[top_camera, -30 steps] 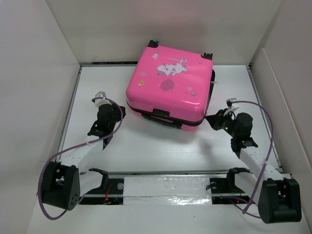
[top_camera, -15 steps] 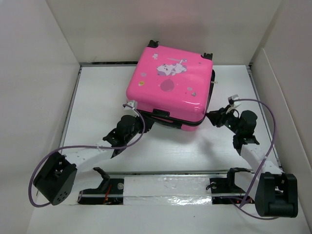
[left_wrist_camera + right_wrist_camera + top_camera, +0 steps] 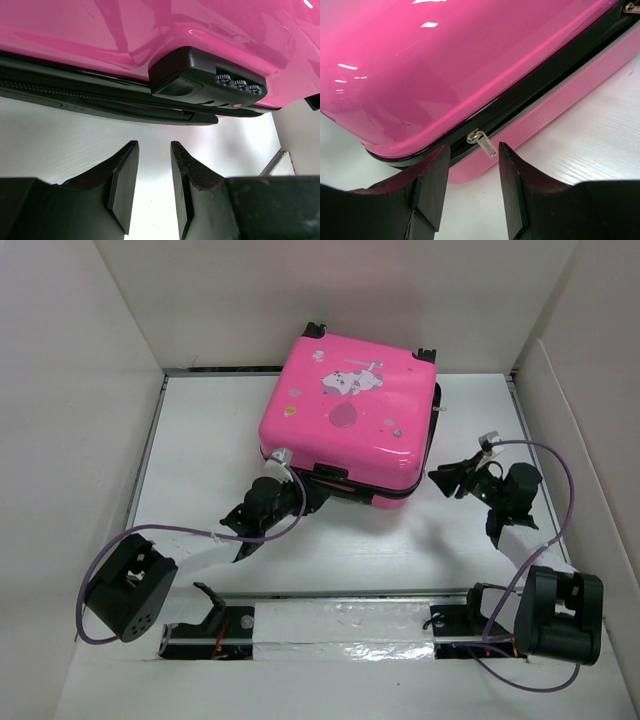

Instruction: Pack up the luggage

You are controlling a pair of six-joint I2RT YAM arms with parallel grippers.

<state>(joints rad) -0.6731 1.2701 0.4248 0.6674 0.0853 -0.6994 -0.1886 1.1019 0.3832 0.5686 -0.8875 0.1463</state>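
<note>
The pink suitcase [image 3: 345, 415] lies flat on the white surface [image 3: 200, 430], toward its far edge and right of the middle, with the lid down on the base. That suggests any filling is done, though the inside cannot be seen.

What looks left is the closing. The zipper pull [image 3: 482, 141] sits on the black seam at the suitcase's near right corner, and whether the seam beyond it is zipped cannot be told. The right end effector [image 3: 472, 150] is open, its fingers either side of the pull and just short of it, gripping nothing. The left end effector [image 3: 154, 150] is narrowly open and empty, just below the combination lock [image 3: 210, 80] on the near side.
</note>
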